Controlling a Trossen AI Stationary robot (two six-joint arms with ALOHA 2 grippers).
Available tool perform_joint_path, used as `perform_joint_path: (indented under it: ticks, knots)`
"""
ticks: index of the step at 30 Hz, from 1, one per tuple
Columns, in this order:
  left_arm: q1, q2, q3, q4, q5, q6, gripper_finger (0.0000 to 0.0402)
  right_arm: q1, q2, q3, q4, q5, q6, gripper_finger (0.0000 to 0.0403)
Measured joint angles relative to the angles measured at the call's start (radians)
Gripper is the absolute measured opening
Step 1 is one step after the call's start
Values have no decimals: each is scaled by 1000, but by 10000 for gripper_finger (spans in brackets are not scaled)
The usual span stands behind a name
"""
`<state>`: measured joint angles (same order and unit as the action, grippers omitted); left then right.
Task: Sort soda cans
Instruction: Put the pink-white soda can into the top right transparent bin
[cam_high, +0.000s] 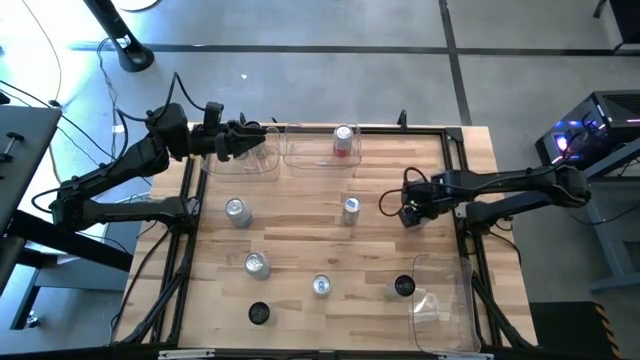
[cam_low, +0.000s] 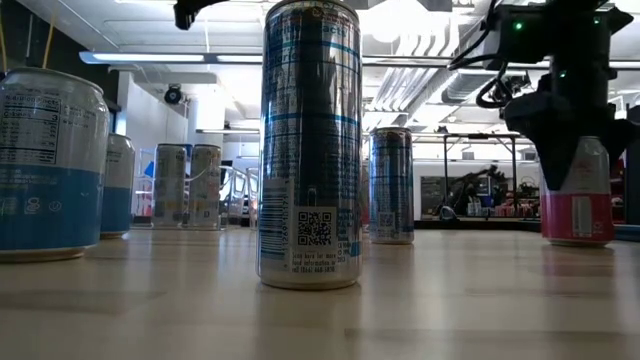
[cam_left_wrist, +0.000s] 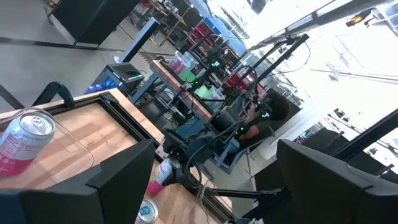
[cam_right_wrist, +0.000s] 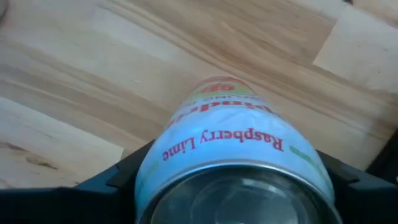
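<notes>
Fingers (cam_right_wrist: 127, 174) flank pink can (cam_right_wrist: 233, 155) — seemingly touching.

Ten soda cans (cam_high: 237, 210) show from above: six loose on the counter (cam_high: 300, 235), three in clear bins (cam_high: 320, 150), one between fingers. Three clear bins.

Two dark, slender jointed arms, black cables looped along them, matte black angular fingers (cam_left_wrist: 124, 180) broad and flat-faced, green indicator light glowed on one wrist housing
</notes>
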<state>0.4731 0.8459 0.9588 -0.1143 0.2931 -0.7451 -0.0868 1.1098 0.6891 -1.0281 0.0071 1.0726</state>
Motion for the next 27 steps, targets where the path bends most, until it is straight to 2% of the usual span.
perform_joint_path:
  ticks: [4, 6, 11, 15, 19, 23, 27]
  knots:
    - [0, 0, 0, 0, -3, -4, 333, -5, 5, 53, -47, 3, -50, 272]
    - [0, 0, 0, 0, -3, -4, 333, -20, 2, 135, -54, 43, -118, 272]
    - [2, 0, 0, 0, -36, -4, 333, -93, 6, 393, -41, 221, -354, 272]
    - [14, 0, 0, 0, -38, -4, 333, -173, 58, 571, 52, 257, -513, 272]
    - [20, 0, 0, 0, -38, -4, 333, -248, 204, 702, 105, 252, -676, 272]
    - [20, 0, 0, 0, -38, -4, 333, -314, 413, 822, 105, 146, -798, 272]
    - [20, 0, 0, -1, -38, -10, 333, -357, 605, 951, 96, 117, -915, 272]
